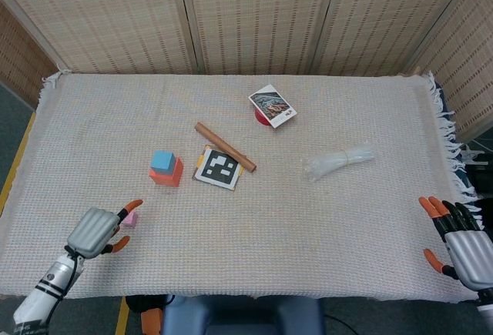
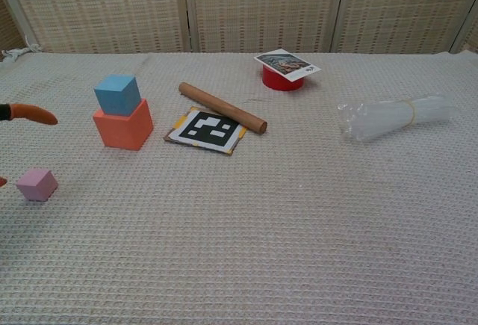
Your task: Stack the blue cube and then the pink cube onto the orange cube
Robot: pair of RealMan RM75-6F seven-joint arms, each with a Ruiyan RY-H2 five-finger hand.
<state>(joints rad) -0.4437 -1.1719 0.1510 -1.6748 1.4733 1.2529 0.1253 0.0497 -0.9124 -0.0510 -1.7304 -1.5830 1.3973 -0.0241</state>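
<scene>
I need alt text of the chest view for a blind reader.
A blue cube sits on an orange cube on a woven cloth; a pink cube lies apart, near the left hand's fingertips at the edge.

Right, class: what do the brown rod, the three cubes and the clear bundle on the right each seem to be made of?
Brown rod: probably wood, with a smooth matte brown surface.
Blue cube, orange cube and pink cube: painted wood or foam; flat matte colour, no grain, so it stays open.
Clear bundle: thin plastic, glossy, see-through and wrinkled.
</scene>
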